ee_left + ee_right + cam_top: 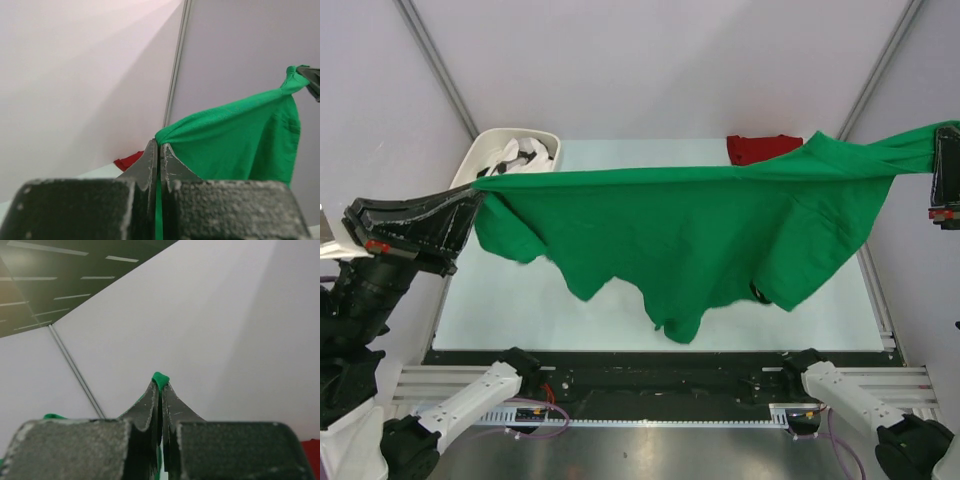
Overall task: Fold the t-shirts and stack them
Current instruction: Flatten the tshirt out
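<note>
The bright green t-shirt (pixel 700 230) hangs stretched in the air above the table, its top edge taut between both arms and its lower part drooping in folds. My left gripper (pixel 478 190) is shut on the shirt's left end; in the left wrist view green cloth (pixel 235 145) runs out from between the closed fingers (pixel 150 160). At the far right my right gripper (pixel 938 150) is shut on the other end, and a green tuft (pixel 160 378) pokes above its fingertips. The dark red t-shirt (pixel 760 148) lies folded at the table's back right, also visible as the dark red t-shirt (pixel 131 160).
A white bin (pixel 510 155) holding white items stands at the table's back left corner. The pale table (pixel 500 310) shows below the hanging shirt. Grey enclosure walls and metal posts (pixel 435 60) surround the area. A black rail (pixel 660 375) runs along the near edge.
</note>
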Available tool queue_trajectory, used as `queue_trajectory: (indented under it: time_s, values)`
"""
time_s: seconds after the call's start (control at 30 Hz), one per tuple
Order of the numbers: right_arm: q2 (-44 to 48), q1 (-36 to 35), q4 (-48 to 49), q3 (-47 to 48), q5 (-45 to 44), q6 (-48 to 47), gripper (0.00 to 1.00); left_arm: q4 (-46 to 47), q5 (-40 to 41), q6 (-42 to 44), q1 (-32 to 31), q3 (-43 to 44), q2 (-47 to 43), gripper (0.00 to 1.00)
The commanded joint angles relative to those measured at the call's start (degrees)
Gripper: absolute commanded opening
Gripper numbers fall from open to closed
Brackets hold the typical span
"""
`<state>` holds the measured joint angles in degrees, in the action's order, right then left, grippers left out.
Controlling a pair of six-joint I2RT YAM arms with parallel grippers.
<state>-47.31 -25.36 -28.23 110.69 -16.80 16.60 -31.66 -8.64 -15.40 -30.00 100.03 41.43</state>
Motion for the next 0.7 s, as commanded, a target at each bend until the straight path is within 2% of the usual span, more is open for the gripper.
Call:
queue_trajectory:
  time_s: [0.0,0.1,0.2,0.3,0.33,0.4,0.43,0.53,0.67]
  values:
    - [-5.23,7.77,-1.83,4.87,6.77,2.56,0.00,-0.07,1.70,4.06,0.38,3.68,5.23,0.00]
    - [-8.14,9.72,-3.59,5.42,8.18,2.47,0.00,-1.47,2.84,5.20,0.38,4.56,8.66,0.00]
    - [-10.08,9.81,-3.50,1.38,6.43,2.38,0.00,0.36,4.33,6.08,0.38,-1.22,10.33,0.00]
    - [-9.21,9.81,0.62,-10.64,4.67,3.09,0.00,5.61,5.65,5.21,0.38,-14.30,10.51,0.00]
    - [-9.12,9.81,1.76,-17.72,2.84,3.35,0.00,7.38,6.18,4.68,0.38,-21.99,10.51,0.00]
    - [-10.25,9.72,4.23,-24.18,0.55,3.88,0.00,12.99,7.14,2.14,0.38,-29.59,10.86,0.00]
    - [-11.48,9.81,4.58,-28.65,-1.72,4.23,0.00,14.94,7.06,1.17,0.64,-36.41,11.21,0.00]
    - [-17.98,9.81,4.76,-33.34,-5.68,5.63,0.00,19.52,6.36,-2.52,2.30,-44.62,15.16,0.00]
    - [-26.32,10.51,9.67,-38.79,-9.91,7.65,0.00,24.71,6.27,-5.78,5.82,-49.57,21.57,0.00]
